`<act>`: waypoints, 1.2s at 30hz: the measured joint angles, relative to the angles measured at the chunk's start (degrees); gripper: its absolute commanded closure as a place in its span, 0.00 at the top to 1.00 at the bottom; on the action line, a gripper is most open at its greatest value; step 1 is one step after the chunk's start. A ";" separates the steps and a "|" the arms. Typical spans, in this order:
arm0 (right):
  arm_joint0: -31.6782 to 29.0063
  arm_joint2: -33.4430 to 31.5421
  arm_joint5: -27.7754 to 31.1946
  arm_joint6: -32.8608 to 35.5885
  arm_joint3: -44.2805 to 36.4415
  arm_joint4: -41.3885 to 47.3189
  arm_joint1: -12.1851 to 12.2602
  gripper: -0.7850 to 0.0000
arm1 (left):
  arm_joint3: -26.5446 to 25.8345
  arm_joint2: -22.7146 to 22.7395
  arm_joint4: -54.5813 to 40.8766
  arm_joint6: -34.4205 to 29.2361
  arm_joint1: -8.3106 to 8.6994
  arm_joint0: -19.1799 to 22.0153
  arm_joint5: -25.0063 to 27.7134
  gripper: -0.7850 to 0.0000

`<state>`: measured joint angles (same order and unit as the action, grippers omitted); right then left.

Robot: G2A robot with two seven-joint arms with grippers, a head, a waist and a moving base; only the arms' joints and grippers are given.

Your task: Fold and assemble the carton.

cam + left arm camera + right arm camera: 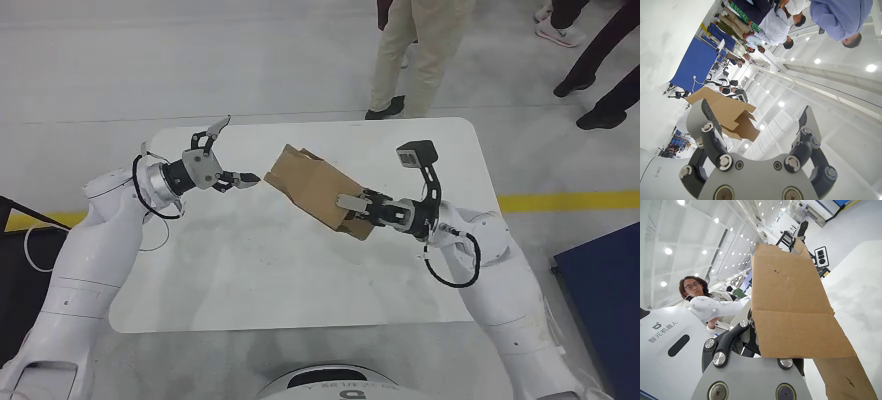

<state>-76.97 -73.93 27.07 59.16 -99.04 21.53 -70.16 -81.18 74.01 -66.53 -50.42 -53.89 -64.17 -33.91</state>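
Right gripper (352, 205): fingers clamped on one end of the carton (310, 180), gripping the edge of a panel. In the right wrist view the brown panel runs away from the clamp, with a crease across it partway along.

Left gripper (240, 152): fingers (710, 113) wide apart, nothing between them. One tip sits just beside the carton's free end, and I cannot tell whether it touches.

Carton: held up over the middle of the surface (300, 280), tilted, between the two arms. It looks mostly flat, not yet squared into a box. The left wrist view shows loose, notched flaps at the free end.

Judged step: the left gripper takes the free end so the two arms can open the sleeve.

Notes for doing it well:
- Take one wall at the free end, not both layers. Pinching both would keep the carton flat.
- Grip on a panel beside a crease, not on a notched flap. The flap is likely to bend or tear before the body opens.
- Keep the right clamp firm and steady while the left closes, as the cardboard may pivot in a single grip.
- Close only once the edge lies well between the ribbed pads. A tip-only hold may slip.
- Risk: the carton sags toward the surface if either hold loosens.
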 measured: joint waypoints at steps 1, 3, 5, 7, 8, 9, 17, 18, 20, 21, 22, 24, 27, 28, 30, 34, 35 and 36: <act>0.00 0.00 0.00 0.00 0.00 0.01 0.00 0.00 | 0.00 0.00 0.00 0.00 0.00 0.00 0.00 1.00; -0.43 0.55 -0.68 -0.55 0.16 1.17 -0.06 0.00 | -0.04 0.00 -0.03 0.01 -0.01 -0.02 0.03 1.00; -0.48 0.98 -1.59 0.42 1.19 2.81 0.02 0.00 | -0.58 -0.10 -2.09 -0.71 -0.29 -0.64 0.26 1.00; -0.18 1.14 -2.02 2.10 2.26 4.46 0.14 0.00 | -0.37 -0.30 -6.49 -2.25 -0.66 -1.24 -0.44 1.00; 0.01 1.32 -2.26 3.05 2.68 5.49 0.18 0.00 | -0.07 -0.51 -8.75 -2.89 -0.85 -1.36 -1.09 1.00; 0.32 1.57 -2.57 4.37 3.19 6.99 0.22 0.00 | 0.41 -0.96 -11.27 -3.50 -1.09 -1.32 -2.10 1.00; 2.03 3.16 -2.59 10.12 6.74 16.18 0.17 0.00 | 2.85 -5.80 -16.01 -6.09 -2.68 1.35 -5.35 1.00; 2.20 3.34 -2.45 10.69 7.16 17.34 0.13 0.00 | 3.13 -6.24 -16.33 -6.47 -2.84 1.65 -5.65 1.00; 2.58 3.74 -2.29 12.15 8.02 19.76 0.06 0.00 | 3.59 -7.15 -16.88 -7.13 -3.16 2.27 -6.27 1.00; 2.86 3.88 -2.13 13.07 8.74 21.07 0.04 0.00 | 3.83 -7.79 -17.18 -7.54 -3.37 2.68 -6.73 1.00; 3.08 3.96 -1.98 13.61 9.35 21.70 0.02 0.00 | 3.94 -8.29 -17.32 -7.83 -3.53 2.97 -7.09 1.00; 3.55 4.29 -1.60 14.37 10.66 22.25 -0.02 0.00 | 4.09 -9.45 -17.73 -8.64 -3.92 3.58 -7.73 1.00; 4.17 4.88 -1.12 14.51 12.18 21.71 -0.09 0.00 | 4.39 -10.76 -17.56 -9.17 -4.38 4.32 -8.00 1.00; 4.32 5.04 -0.98 14.37 12.55 21.46 -0.11 0.00 | 4.45 -11.08 -17.39 -9.22 -4.49 4.50 -8.05 1.00; 4.63 5.31 -0.64 13.96 13.41 20.81 -0.14 0.00 | 4.57 -11.73 -17.07 -9.38 -4.72 4.90 -8.24 1.00; 5.18 5.73 -0.23 13.35 14.88 19.79 -0.16 0.00 | 4.30 -12.90 -14.74 -8.89 -4.96 5.78 -9.13 1.00; 5.29 5.83 -0.18 13.34 15.07 19.75 -0.17 0.00 | 4.28 -13.13 -14.28 -8.83 -5.01 5.94 -9.36 1.00; 5.42 5.96 -0.13 13.41 15.22 19.77 -0.18 0.00 | 4.27 -13.41 -13.71 -8.74 -5.07 6.15 -9.57 1.00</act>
<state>-71.55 -67.97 26.94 72.56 -83.82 41.29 -70.34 -76.91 60.60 -80.24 -59.16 -58.96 -58.01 -43.48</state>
